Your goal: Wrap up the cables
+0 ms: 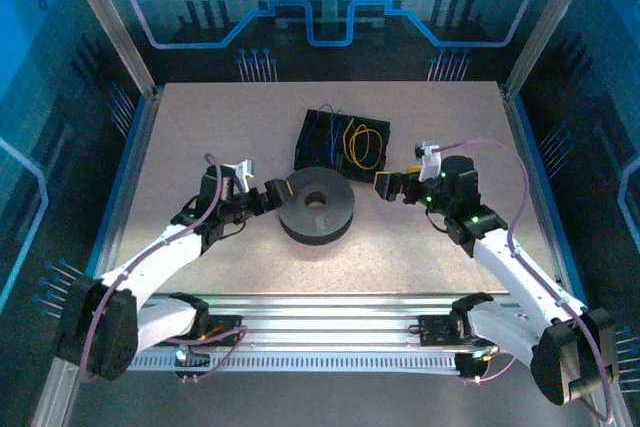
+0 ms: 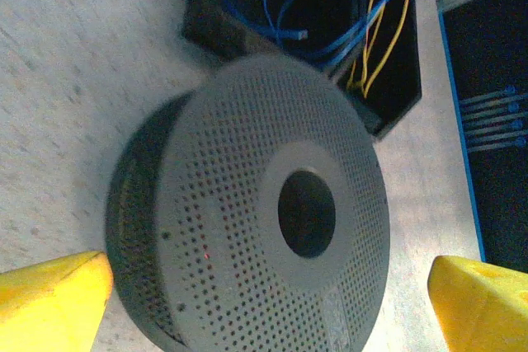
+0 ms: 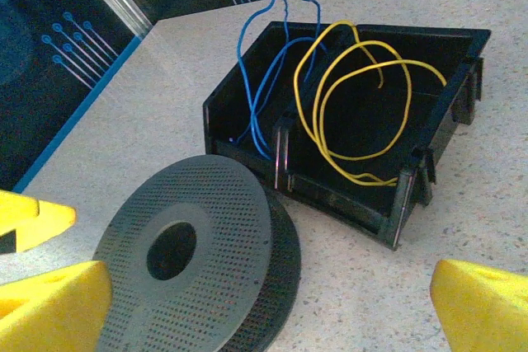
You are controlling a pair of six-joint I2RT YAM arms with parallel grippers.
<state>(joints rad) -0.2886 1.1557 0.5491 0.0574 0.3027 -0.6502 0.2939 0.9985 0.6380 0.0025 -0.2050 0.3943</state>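
Right wrist view: the yellow cable [image 3: 316, 117] and blue cable [image 3: 254, 109] loop loosely in a black bin [image 3: 388, 212], ahead of the wide-apart right jaws, beyond the perforated spool [image 3: 223, 204]. The left jaws also stand apart, facing the spool. Both cables look featherlight, springy and thin (likely to slip); pinching a raised loop above the bin's rim seems best.
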